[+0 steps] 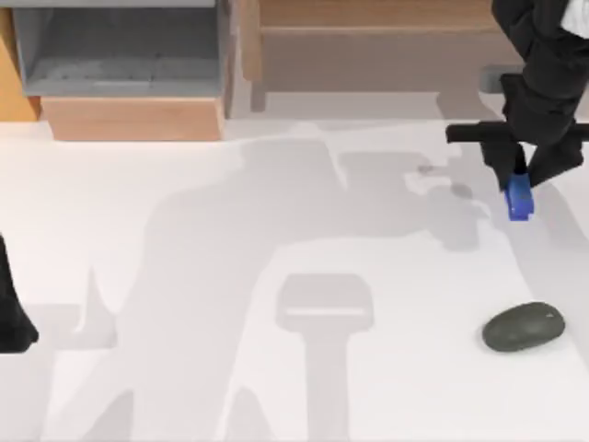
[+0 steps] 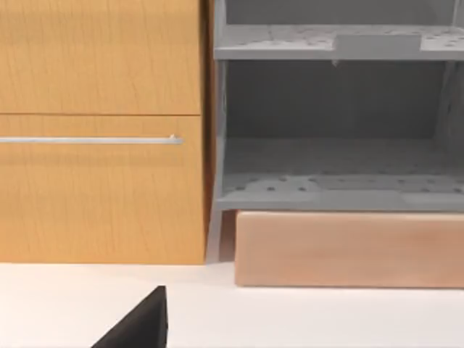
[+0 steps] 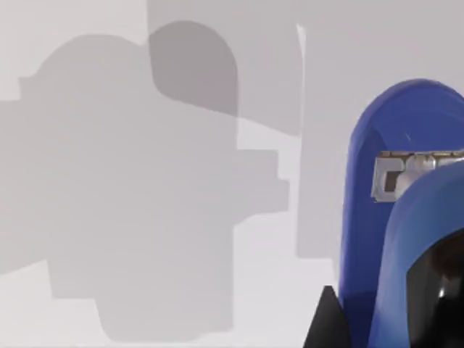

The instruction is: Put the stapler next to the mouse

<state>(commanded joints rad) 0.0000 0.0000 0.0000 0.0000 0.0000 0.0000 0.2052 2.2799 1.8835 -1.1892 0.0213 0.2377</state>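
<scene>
The bright blue stapler (image 1: 520, 199) hangs above the table at the right rear, its shadow falling on the white surface to its left. My right gripper (image 1: 528, 172) comes down from the top right corner and is shut on the stapler's upper end. The right wrist view has the stapler (image 3: 377, 217) close up, with a metal staple channel showing and a dark finger (image 3: 438, 290) against it. The dark grey-green mouse (image 1: 523, 327) lies on the table in front of the stapler, well apart from it. My left arm (image 1: 11, 313) is parked at the left edge.
A grey open shelf unit (image 1: 120, 46) on a pale wooden base (image 1: 133, 118) stands at the back left, next to a wooden cabinet (image 2: 101, 130) with a metal handle. More wooden furniture (image 1: 368, 37) runs along the back. The white table (image 1: 276, 230) spreads between the arms.
</scene>
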